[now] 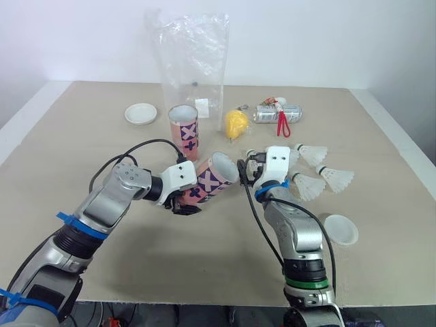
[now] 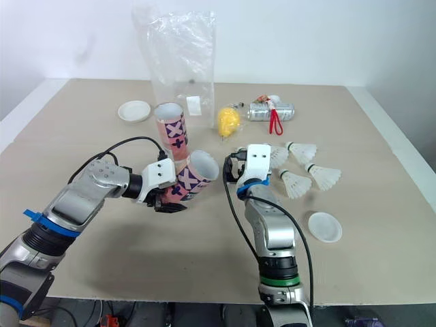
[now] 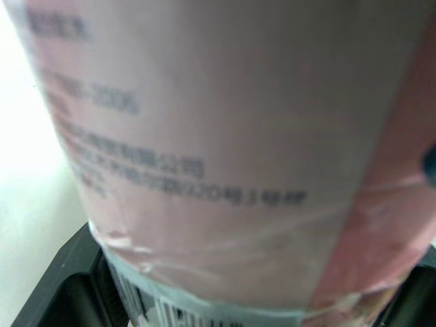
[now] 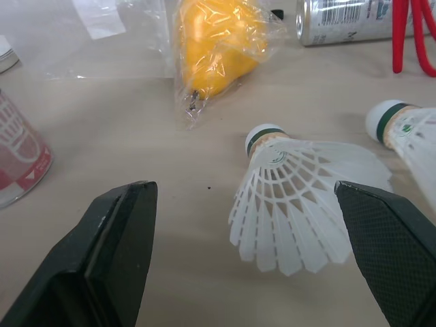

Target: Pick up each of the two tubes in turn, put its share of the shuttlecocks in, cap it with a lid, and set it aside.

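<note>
Slanting across the left fingers (image 1: 182, 206), the pink tube (image 1: 216, 177) with purple crosses is clamped near its closed end. Its open mouth is tipped up toward the right arm. The left forearm comes in low from the robot's left, with the elbow bent and the wrist turned inward.

The second tube (image 1: 184, 129) stands upright just behind, mouth up, in front of a clear plastic bag (image 1: 192, 54).

The right forearm rises steeply from the near edge of the worktop (image 1: 82, 150), its wrist bent forward. The right fingers (image 4: 122, 238) are spread wide and hold nothing, one on each side of a white shuttlecock (image 4: 293, 204) that lies flat with its cork pointing away. Four more shuttlecocks (image 1: 312, 154) (image 1: 335, 178) (image 1: 308, 186) lie close together just to its right.

One white lid (image 1: 338, 229) lies near the right elbow. The other lid (image 1: 141, 113) sits at the far left, beside the bag.

A yellow item in plastic wrap (image 1: 236, 123) and a silver can (image 1: 278, 113) with a red cord lie beyond the shuttlecocks.
</note>
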